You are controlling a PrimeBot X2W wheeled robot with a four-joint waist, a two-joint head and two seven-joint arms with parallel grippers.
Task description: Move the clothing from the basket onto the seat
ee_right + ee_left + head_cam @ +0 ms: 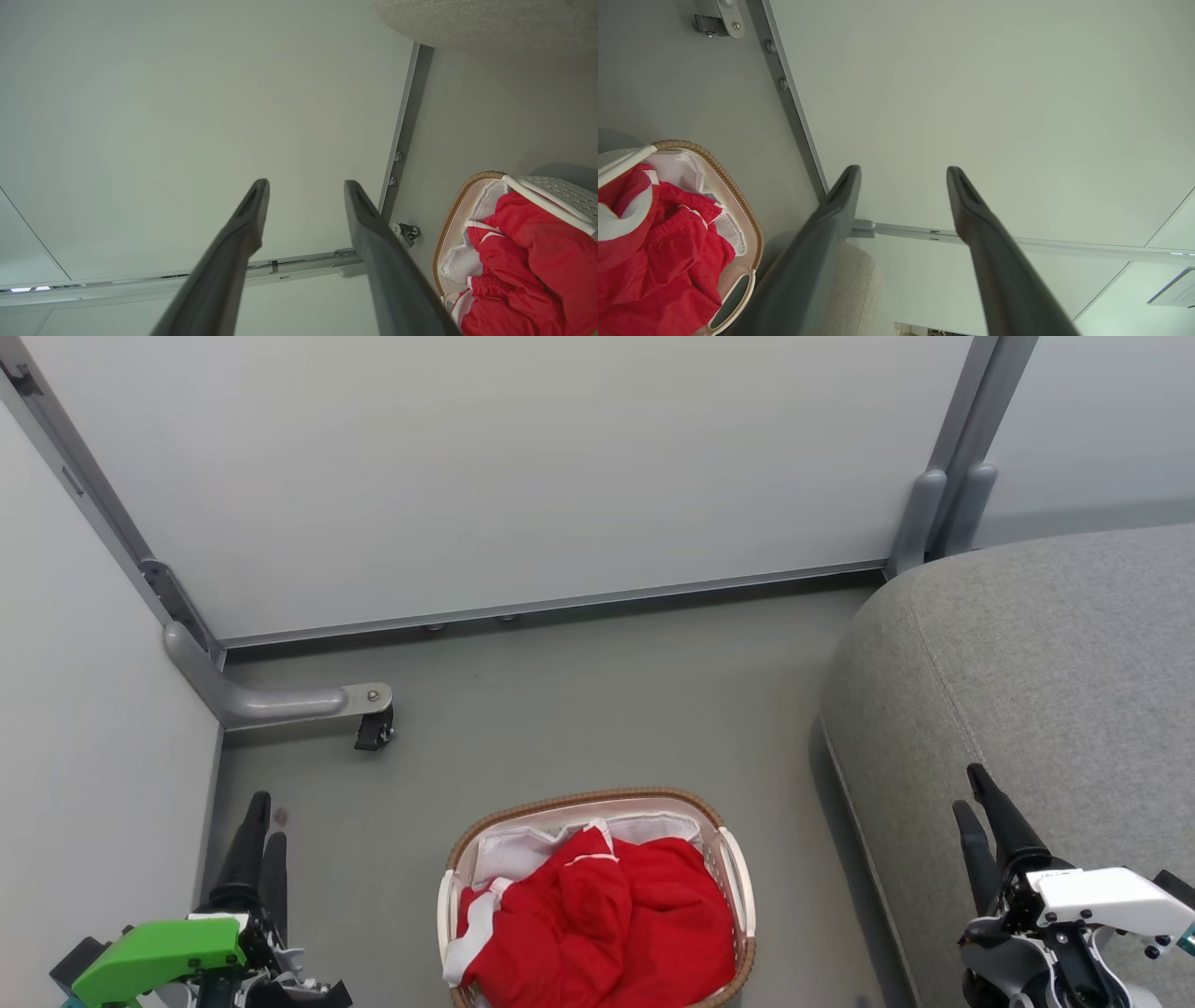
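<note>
L gripper point(903, 172) sits at lower left of the head view, fingers spread wide w/ nothing between them. Its wrist view looks past the tips at a plain wall panel point(513, 476), so no grip on anything. R gripper point(306, 184) sits at lower right, fingers also apart, a bit narrower than L, likewise empty; in the head view it shows against the front of the seat point(1046, 663). Both point up & away from the load, one each side of the basket point(579, 800) and well apart from it. That reads as a ready pose, jaws open so either arm can drop straight onto soft cloth. The basket stands on the grey floor point(579, 709) between the arms, near the seat's front edge, prob. so the carry across is short. The clothing point(607, 915), red w/ white trim, lies bunched in a heap inside the basket. It covers most of the white liner point(523, 849), which peeks out at the far end. None of it is on the seat, so the task looks not yet begun. R arm is nearer the seat and seems the likelier one for the lift, though either could prob. reach. A pinch on a fold near the heap's top looks best, as loose fabric may trail over the rim or drag the liner.
</note>
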